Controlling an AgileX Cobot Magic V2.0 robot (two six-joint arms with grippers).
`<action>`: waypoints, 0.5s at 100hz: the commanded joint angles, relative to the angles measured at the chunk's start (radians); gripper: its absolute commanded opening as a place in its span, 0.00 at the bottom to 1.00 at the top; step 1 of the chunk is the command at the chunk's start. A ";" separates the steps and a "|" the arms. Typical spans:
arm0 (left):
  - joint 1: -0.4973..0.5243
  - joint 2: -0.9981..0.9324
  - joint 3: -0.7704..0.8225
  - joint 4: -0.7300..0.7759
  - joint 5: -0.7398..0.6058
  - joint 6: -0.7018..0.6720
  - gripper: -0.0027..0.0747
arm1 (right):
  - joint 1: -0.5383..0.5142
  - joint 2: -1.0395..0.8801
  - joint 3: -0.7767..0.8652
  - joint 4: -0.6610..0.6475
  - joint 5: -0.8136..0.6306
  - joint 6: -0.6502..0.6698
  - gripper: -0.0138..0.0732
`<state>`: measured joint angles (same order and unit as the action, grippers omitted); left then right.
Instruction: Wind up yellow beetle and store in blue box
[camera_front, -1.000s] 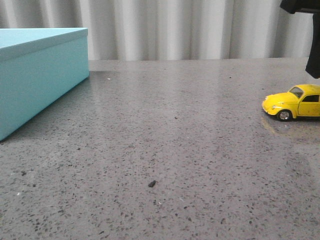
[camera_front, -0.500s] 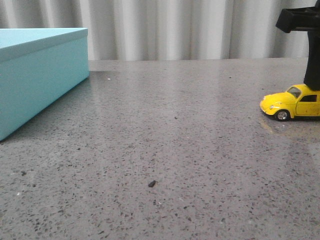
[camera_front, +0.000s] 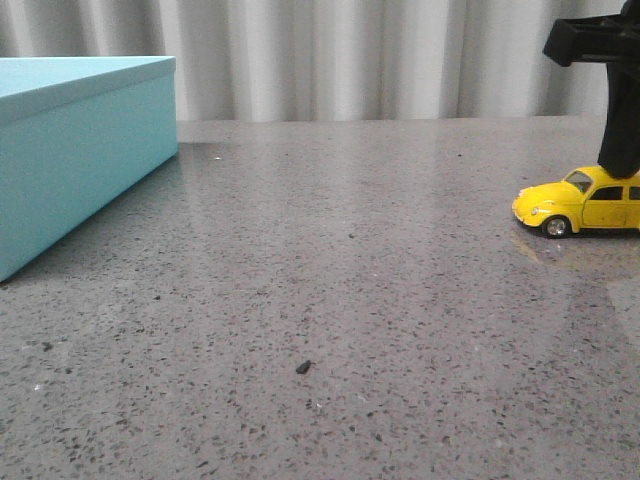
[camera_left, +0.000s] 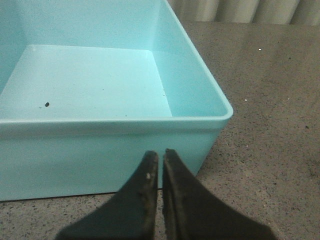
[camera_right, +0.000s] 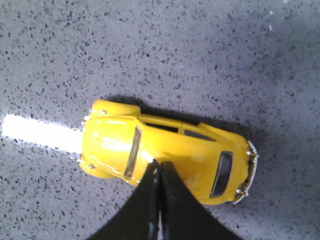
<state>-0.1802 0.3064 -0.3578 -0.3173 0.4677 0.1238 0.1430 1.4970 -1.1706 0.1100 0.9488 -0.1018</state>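
The yellow beetle (camera_front: 578, 203) stands on its wheels at the table's far right, partly cut off by the frame edge. My right gripper (camera_front: 619, 172) is shut, its tips pressed down on the roof of the yellow beetle (camera_right: 170, 150); in the right wrist view the right gripper (camera_right: 160, 164) has nothing between its fingers. The blue box (camera_front: 70, 145) sits at the far left. In the left wrist view the blue box (camera_left: 115, 140) is open and its inside is bare except for a dark speck. My left gripper (camera_left: 160, 153) hovers shut just in front of its near wall.
The speckled grey table (camera_front: 330, 300) stretches between box and car. A small dark crumb (camera_front: 303, 367) lies near the front middle. A pleated grey curtain (camera_front: 330, 60) closes off the back.
My right gripper has come down onto the car's roof, and the yellow beetle has slid slightly to the left on the table. The box and the left gripper have not moved.
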 joint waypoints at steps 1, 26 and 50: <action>-0.003 0.016 -0.036 -0.012 -0.063 0.002 0.01 | 0.001 -0.005 -0.019 -0.008 -0.028 -0.006 0.10; -0.003 0.016 -0.036 -0.012 -0.063 0.002 0.01 | -0.001 -0.004 -0.019 -0.018 -0.018 -0.006 0.10; -0.003 0.016 -0.036 -0.012 -0.063 0.002 0.01 | -0.076 -0.004 -0.019 -0.052 0.018 0.002 0.10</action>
<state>-0.1802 0.3064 -0.3578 -0.3173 0.4677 0.1255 0.1033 1.5013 -1.1749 0.1099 0.9610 -0.1018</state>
